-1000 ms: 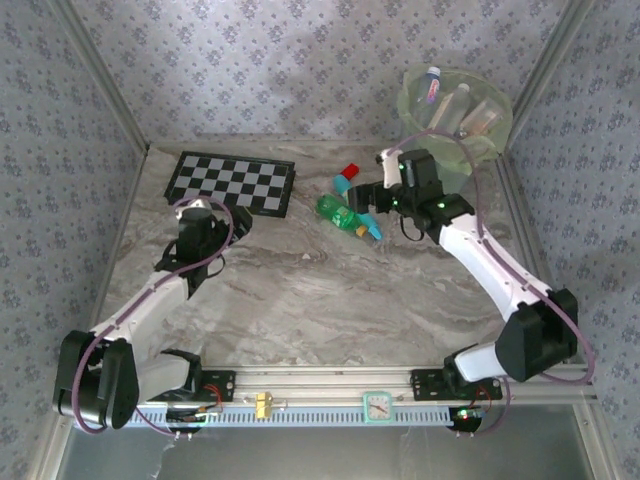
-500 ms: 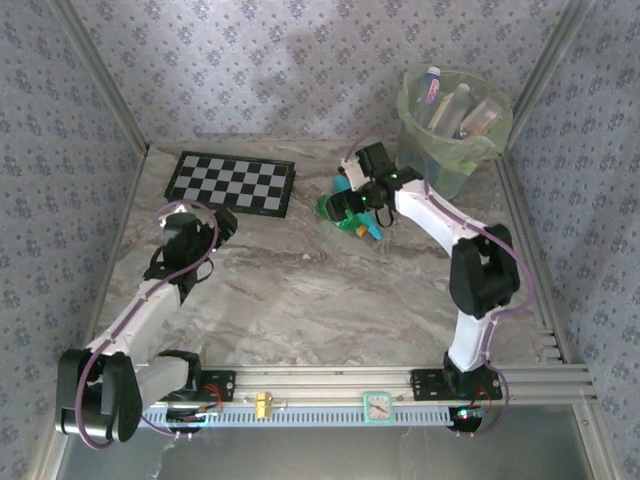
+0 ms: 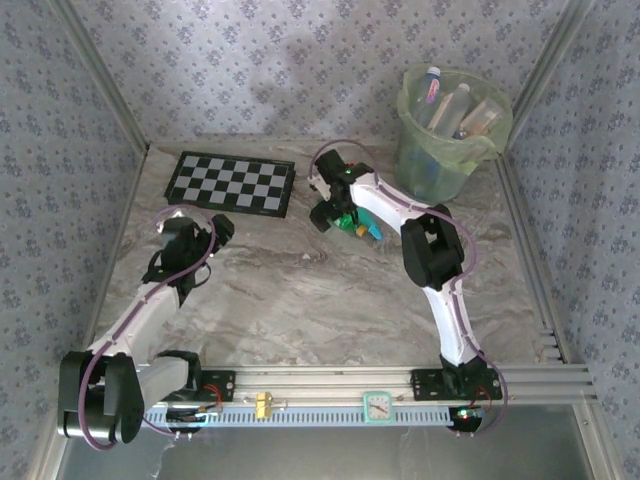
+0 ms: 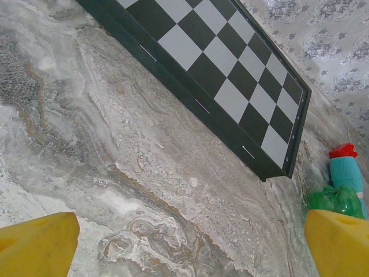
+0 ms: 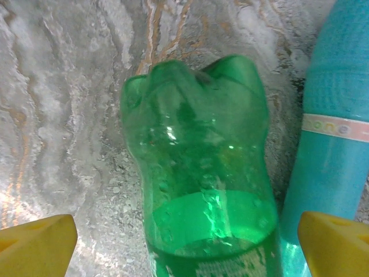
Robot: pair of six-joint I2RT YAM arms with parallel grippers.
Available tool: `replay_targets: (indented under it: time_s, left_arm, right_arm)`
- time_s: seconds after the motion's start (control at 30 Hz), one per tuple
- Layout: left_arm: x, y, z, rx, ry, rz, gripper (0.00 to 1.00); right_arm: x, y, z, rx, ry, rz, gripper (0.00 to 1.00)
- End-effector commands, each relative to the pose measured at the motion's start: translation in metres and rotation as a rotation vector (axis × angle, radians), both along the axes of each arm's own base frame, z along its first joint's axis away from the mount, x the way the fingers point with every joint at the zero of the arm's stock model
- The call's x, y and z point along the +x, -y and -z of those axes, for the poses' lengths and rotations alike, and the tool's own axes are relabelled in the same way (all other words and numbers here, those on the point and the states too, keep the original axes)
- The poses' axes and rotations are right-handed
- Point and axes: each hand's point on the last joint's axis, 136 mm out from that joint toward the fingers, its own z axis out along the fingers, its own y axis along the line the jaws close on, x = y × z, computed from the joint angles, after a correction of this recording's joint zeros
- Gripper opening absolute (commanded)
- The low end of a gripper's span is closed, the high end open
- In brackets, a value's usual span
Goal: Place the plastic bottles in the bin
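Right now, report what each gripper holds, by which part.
Nothing is held. The right gripper stands open around the translucent green plastic bottle, not touching; the left gripper is open too.

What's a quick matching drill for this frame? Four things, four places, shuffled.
Things:
1. green bottle
2. chessboard
3. bin
4. teal tube

Places:
a. far right corner of the table
b. lying right beside the green bottle
c. flat on the far left part of the table
d. centred under the open right gripper

Pairs: 1-d, 2-c, 3-a, 4-b
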Motion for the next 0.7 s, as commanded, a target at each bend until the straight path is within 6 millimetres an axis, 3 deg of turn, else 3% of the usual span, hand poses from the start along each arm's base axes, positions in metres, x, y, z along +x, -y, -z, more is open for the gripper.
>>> replay_targets:
  time_s: [0.0,0.37,0.67]
  left_arm:
    - [-0.001,0.000,-0.003,-0.020,0.016,0.003,1.00]
    - [0.000,0.001,-0.003,-0.026,0.017,0.005,1.00]
    - [-0.001,0.001,-0.004,-0.031,0.019,0.006,1.00]
  right_arm:
    - [-0.005,0.004,0.008,-0.109,-0.009,-0.050,1.00]
    - [-0.013,-0.008,0.026,-0.137,-0.028,-0.090,0.83]
    - [-0.015,-0.015,0.015,-0.102,-0.028,-0.106,0.61]
